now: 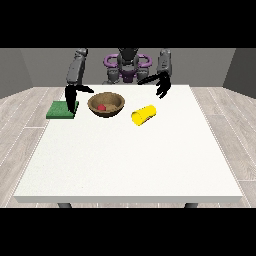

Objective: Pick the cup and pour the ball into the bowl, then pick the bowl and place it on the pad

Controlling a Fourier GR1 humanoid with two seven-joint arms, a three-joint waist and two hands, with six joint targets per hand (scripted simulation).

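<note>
1. A white surface (130, 160) is seen on grey plank flooring, with grey walls behind.
2. One wooden bowl (106, 104) holding one red ball (101, 107) is seen upper centre.
3. One yellow cup (143, 115) is seen lying on its side just right of the bowl.
4. One green pad (61, 110) is seen left of the bowl.
5. The hand at the view's left (71, 98) hangs over the pad's right edge and the hand at the view's right (162, 86) hovers above and right of the cup, both released, fingers relaxed.

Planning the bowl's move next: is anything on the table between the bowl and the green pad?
Nothing on the table does: the wooden bowl and green pad lie side by side. Only the hand at the view's left hangs by the pad's near edge.

A large white worktop (130, 165) fills the middle of the view, standing on dark legs (64, 205). Pale wood-plank floor (230, 130) surrounds it, with grey walls (30, 65) behind.
</note>
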